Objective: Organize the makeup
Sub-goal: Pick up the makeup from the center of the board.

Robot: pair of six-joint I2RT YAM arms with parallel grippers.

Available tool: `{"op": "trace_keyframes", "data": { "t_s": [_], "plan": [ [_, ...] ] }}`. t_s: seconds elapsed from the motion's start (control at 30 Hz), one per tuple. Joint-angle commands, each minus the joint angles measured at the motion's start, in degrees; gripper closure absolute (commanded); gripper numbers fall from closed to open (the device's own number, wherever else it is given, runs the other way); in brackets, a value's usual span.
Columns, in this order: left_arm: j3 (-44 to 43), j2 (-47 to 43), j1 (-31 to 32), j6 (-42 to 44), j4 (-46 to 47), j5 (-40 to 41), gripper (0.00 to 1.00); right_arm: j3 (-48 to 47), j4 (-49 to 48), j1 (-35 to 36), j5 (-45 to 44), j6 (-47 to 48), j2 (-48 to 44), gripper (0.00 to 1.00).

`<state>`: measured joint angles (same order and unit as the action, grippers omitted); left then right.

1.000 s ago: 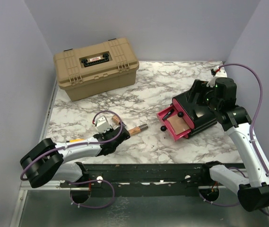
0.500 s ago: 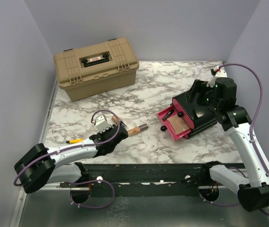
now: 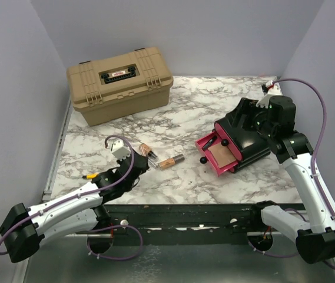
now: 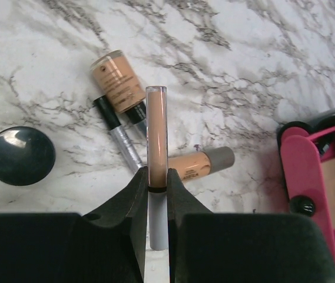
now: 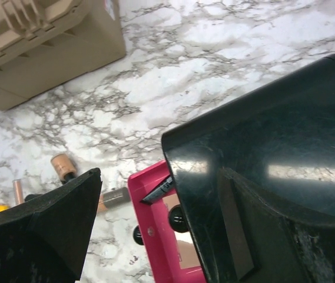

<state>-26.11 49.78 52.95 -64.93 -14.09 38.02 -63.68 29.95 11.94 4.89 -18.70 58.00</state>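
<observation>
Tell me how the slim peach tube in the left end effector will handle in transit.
The slim peach tube looks rigid, so it probably won't flex. The left end effector pinches it near its middle, both ends sticking out, so it may pivot. Its glossy round body could slip, and would likely roll if set down.

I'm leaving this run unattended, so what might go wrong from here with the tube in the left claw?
The left claw pinches the slim tube near its middle, both ends sticking out, so it may pivot or slip. The pink drawer looks narrow and already holds a compact, so the tube may catch its rim. The peach bottle lies right by the tube's tip; a low swing might knock it.
</observation>
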Motion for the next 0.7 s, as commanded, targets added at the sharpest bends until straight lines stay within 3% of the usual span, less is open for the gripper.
{"op": "trace_keyframes", "data": {
  "t_s": [0.0,0.3,0.67],
  "plan": [
    [-3.21,-1.42,-0.11,8.67,5.72,-5.22,1.00,-1.25,-3.57,0.11,6.36,-3.06,0.58,0.15],
    [-8.12,3.33,-0.13,15.34,13.71,-15.24,1.00,-1.76,-4.74,0.18,11.42,-6.61,0.55,0.15],
    [-5.18,0.86,-0.10,15.10,28.05,-19.38,1.00,0.23,-5.95,0.18,17.82,-8.33,-3.68,0.15]
  ]
}}
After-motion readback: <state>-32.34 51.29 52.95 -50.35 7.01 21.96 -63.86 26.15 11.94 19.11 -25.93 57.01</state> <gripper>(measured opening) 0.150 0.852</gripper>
